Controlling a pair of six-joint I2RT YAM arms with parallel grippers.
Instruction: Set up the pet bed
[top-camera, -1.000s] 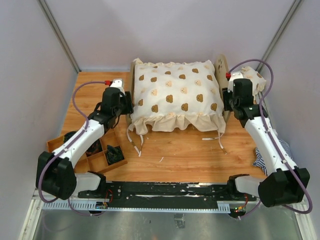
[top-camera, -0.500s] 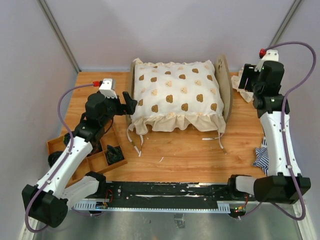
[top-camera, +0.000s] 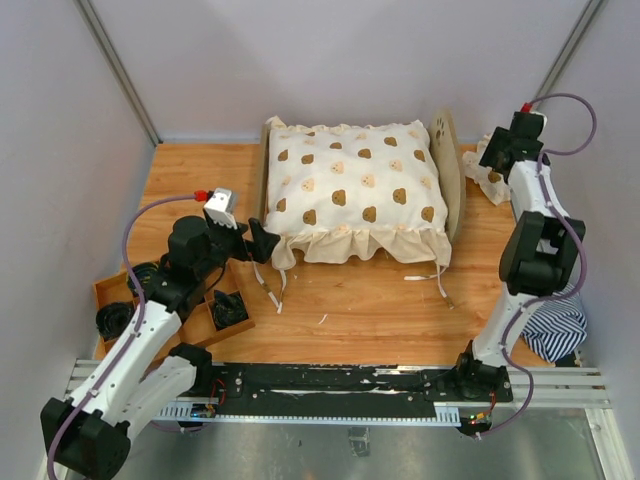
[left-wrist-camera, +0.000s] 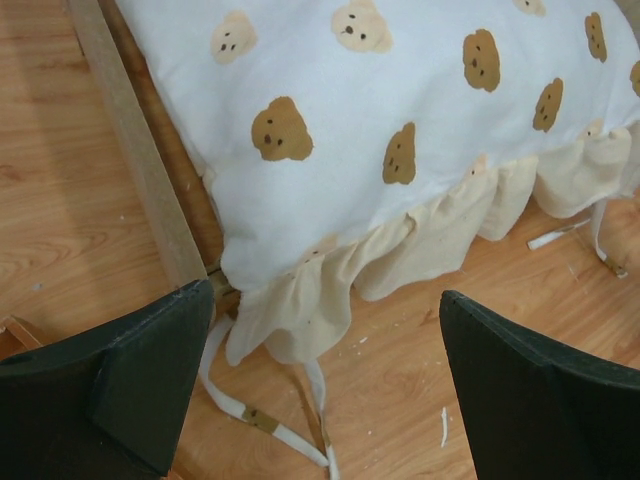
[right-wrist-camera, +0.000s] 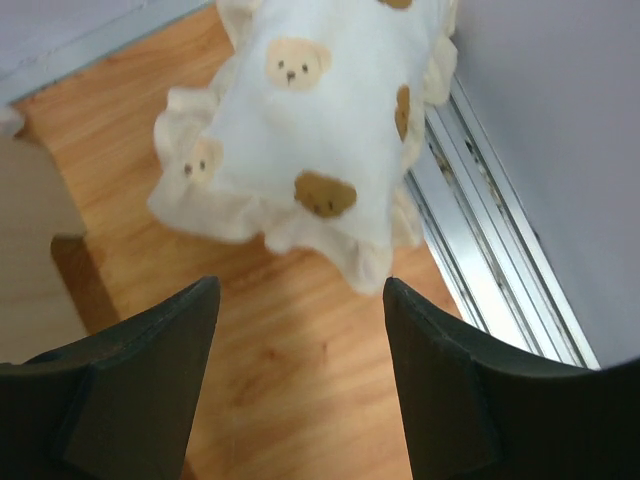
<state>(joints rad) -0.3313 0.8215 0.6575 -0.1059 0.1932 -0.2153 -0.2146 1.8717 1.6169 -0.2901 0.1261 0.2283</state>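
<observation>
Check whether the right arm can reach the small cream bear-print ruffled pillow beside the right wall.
Probably yes: the right gripper hangs open over the small cream bear-print ruffled pillow, with nothing between them.

walls (top-camera: 330, 60): pale lilac | table (top-camera: 370, 300): wood-grain | near edge: apparently metal sheet (top-camera: 300, 455)

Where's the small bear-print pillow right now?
Top view: the pillow lies at the table's far right edge, just right of the pet bed's headboard. The open right pincer is directly above it.
</observation>
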